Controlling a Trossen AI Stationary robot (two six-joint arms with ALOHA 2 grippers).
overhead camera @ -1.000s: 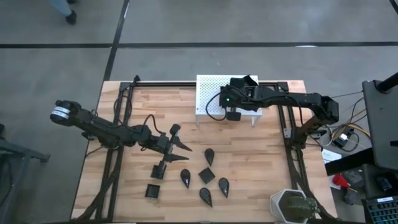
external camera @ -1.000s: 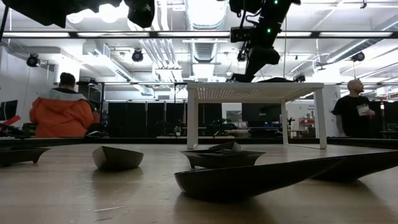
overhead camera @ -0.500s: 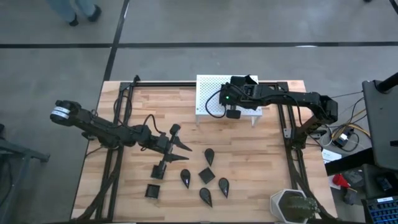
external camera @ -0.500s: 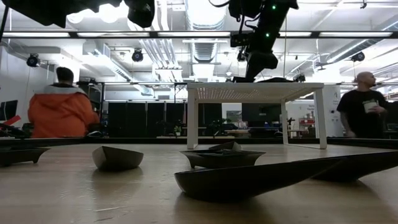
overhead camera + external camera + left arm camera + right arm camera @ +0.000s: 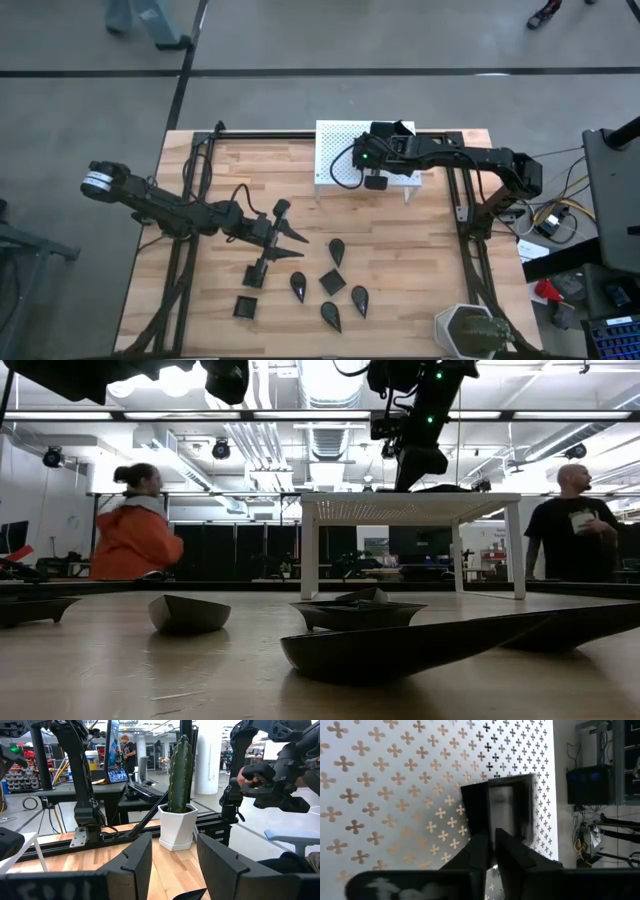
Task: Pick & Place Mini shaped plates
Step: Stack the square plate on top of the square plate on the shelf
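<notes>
Several small matte black plates lie on the wooden table in the high view: teardrops (image 5: 337, 251) (image 5: 331, 316) and squares (image 5: 332, 282) (image 5: 245, 306). The low view shows them close up (image 5: 188, 613) (image 5: 400, 646). One more square plate (image 5: 502, 810) sits on top of the white perforated stand (image 5: 335, 150). My right gripper (image 5: 493, 845) is over the stand and just opening at that plate. My left gripper (image 5: 288, 237) hovers open above the table, just left of the plates, touching nothing. My right gripper is parting its two fingers at one edge of the square plate's raised rim (image 5: 495, 834), coming from above and pointing down at the stand's top. The plate lies flat and level with the stand's surface. I cannot tell whether it rests there.
A white pot with a green cactus (image 5: 468, 331) stands at the table's near right corner and shows ahead in the left wrist view (image 5: 179, 815). The stand's legs (image 5: 310, 555) rest on the far middle of the table. People move in the room behind.
The right gripper has tipped a little more upright over the stand, begun to open and otherwise stayed in place. The left arm and the plates on the table have kept still. People in the background have walked.
</notes>
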